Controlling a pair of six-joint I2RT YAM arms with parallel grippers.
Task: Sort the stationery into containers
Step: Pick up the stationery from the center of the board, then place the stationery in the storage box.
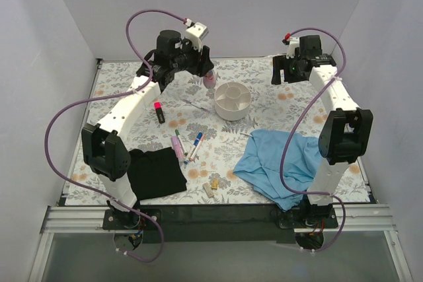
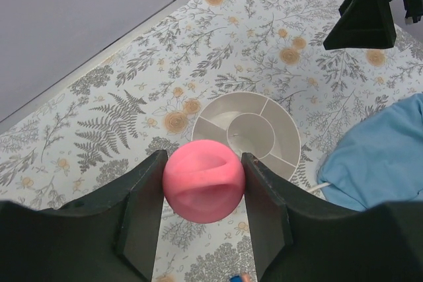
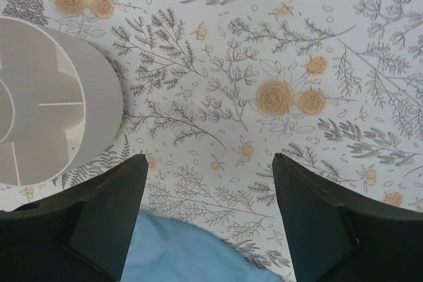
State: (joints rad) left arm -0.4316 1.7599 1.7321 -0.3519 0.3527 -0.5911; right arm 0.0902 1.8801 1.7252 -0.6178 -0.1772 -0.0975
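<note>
My left gripper (image 1: 207,74) is shut on a pink stubby highlighter (image 2: 201,179), seen end-on between the fingers, and holds it above the table just left of and behind the white round organiser (image 1: 232,100). The organiser (image 2: 288,138) lies just beyond the pink highlighter in the left wrist view, and its compartments look bare. My right gripper (image 1: 285,70) is open and empty, right of the organiser (image 3: 99,104). On the table lie a black highlighter with a pink end (image 1: 159,111), a pink highlighter (image 1: 177,146), thin pens (image 1: 193,146) and pale eraser blocks (image 1: 211,186).
A black cloth (image 1: 155,173) lies at the front left. A blue cloth (image 1: 281,163) lies at the front right, and it shows in the right wrist view (image 3: 178,255) and the left wrist view (image 2: 377,156). A thin pen (image 1: 198,105) lies left of the organiser.
</note>
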